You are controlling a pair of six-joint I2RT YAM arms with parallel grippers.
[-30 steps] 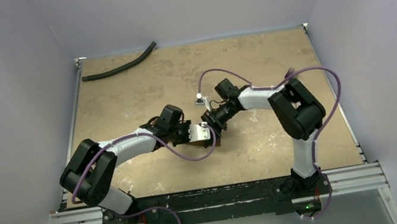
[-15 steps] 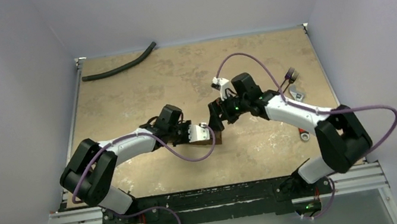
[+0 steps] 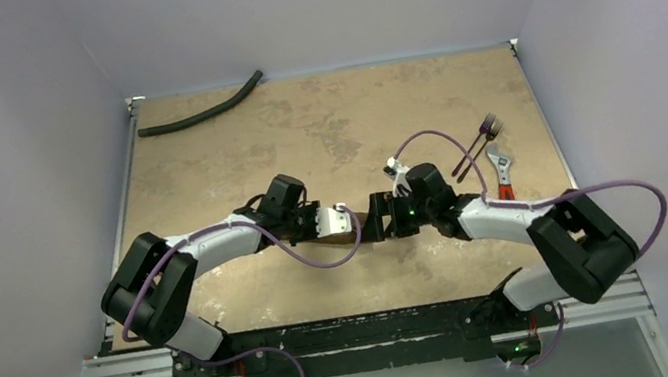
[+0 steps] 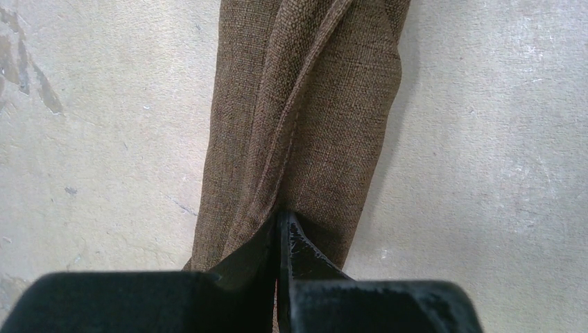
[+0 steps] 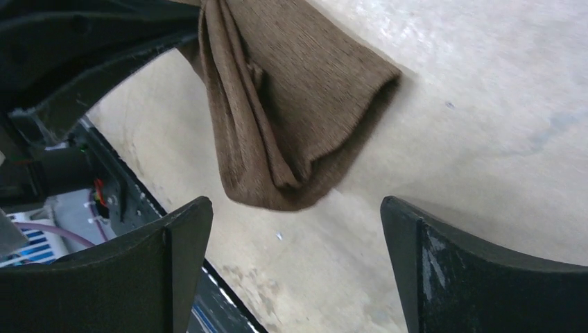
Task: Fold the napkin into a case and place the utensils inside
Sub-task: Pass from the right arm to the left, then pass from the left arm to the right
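- Pinching the napkin (image 4: pixel 305 104) at one end, the left hand (image 4: pixel 281 223) is holding its fingers fully closed on the brown cloth (a seam is running straight into the pinch).
- The napkin is sitting gathered into a narrow folded bundle, a little toward 6 o'clock from the middle of the counter (image 3: pixel 235 164), and is stretching from the left hand toward 3 o'clock.
- The right hand (image 5: pixel 295 215) is standing wide open and gripping nothing, its two fingers flanking the space just short of the bundle's rounded free end.
- From above, the two hands are facing each other, the left at 9 o'clock of the cloth and the right at 3 o'clock.
- The utensils (image 3: pixel 473 148) are lying near the counter's 3 o'clock edge, well apart from the napkin (fork tines pointing to 1 o'clock).
- A silver tool with a red grip (image 3: pixel 501 172) is lying just beside them.
- A black hose (image 3: pixel 201 110) is lying at the 11 o'clock corner.
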